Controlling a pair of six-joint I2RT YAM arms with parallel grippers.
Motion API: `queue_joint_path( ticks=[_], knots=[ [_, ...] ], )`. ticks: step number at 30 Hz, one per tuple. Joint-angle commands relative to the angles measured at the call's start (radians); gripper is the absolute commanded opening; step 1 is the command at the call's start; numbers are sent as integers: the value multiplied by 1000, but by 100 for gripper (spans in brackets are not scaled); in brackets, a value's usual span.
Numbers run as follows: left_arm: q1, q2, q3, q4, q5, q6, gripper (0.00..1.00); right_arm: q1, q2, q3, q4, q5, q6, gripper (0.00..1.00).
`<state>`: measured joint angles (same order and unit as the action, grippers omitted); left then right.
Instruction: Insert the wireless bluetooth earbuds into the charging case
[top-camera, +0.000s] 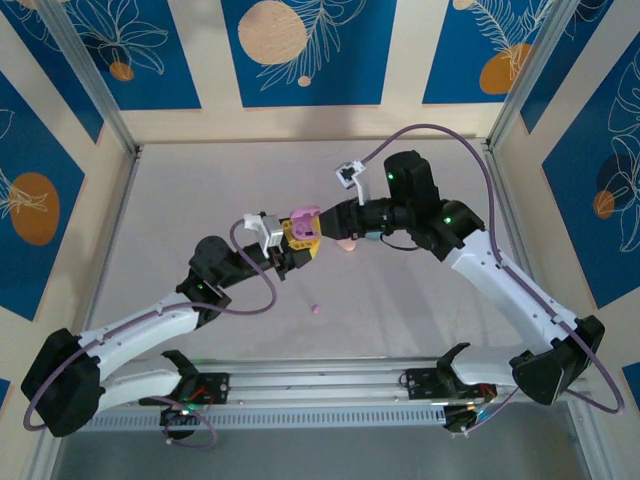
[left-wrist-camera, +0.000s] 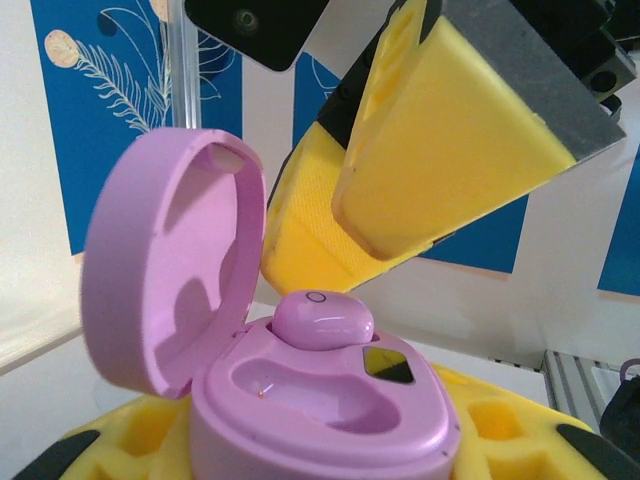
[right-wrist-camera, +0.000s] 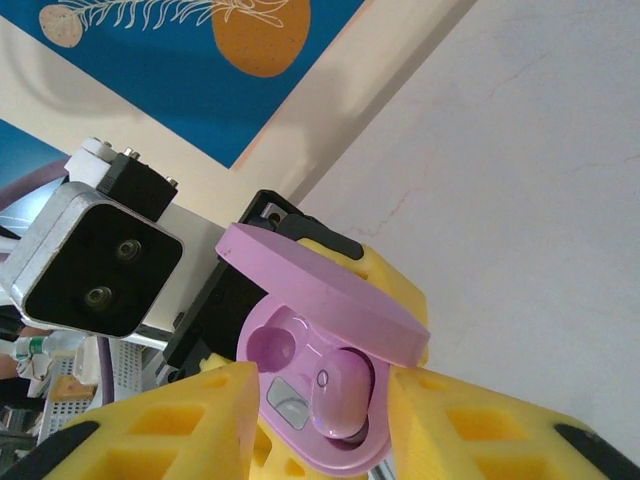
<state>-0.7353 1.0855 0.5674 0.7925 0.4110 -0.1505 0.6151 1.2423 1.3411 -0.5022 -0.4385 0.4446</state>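
A glossy pink earbud (left-wrist-camera: 322, 318), an oval nub marked with a small ring, sits in the open pink charging case (left-wrist-camera: 320, 425), its long axis running 9 to 3 o'clock in the left wrist view. The left pincer (top-camera: 298, 240) is clamped on the case, and the right pincer (right-wrist-camera: 315, 420) stands apart around it. A second earbud (top-camera: 316, 309) lies on the counter (top-camera: 420, 300) at 6 o'clock from the case.

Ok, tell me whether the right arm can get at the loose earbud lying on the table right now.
Probably yes. The loose earbud lies alone on the table, nothing beside it, and the right gripper hangs at the case with fingers apart, gripping nothing.
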Motion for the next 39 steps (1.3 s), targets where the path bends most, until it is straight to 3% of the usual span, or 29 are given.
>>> queue_joint_path(
  ticks=[1,9,16,22,26,29,34,39],
  knots=[
    [-6,-15,20,46,16,11,20,-3,-51,14,-8,36,-18,39],
    [-6,-26,17,53,20,8,21,-17,-68,13,-78,103,-27,29],
    [-7,-60,11,19,4,18,20,-52,-158,-58,-56,197,-3,31],
    [-7,-79,-3,13,-17,22,20,-165,-190,-118,-168,300,135,34],
    [-7,-90,-3,4,-17,22,20,-293,-170,-220,-201,142,263,35],
    [-6,-102,-4,-8,-20,26,20,-311,-152,-297,-174,57,322,36],
    [-7,-114,-11,-20,-29,26,20,-284,-45,-363,-185,-38,344,37],
    [-7,-138,-26,-46,-44,29,20,-158,58,-403,-161,-28,361,38]
  ],
)
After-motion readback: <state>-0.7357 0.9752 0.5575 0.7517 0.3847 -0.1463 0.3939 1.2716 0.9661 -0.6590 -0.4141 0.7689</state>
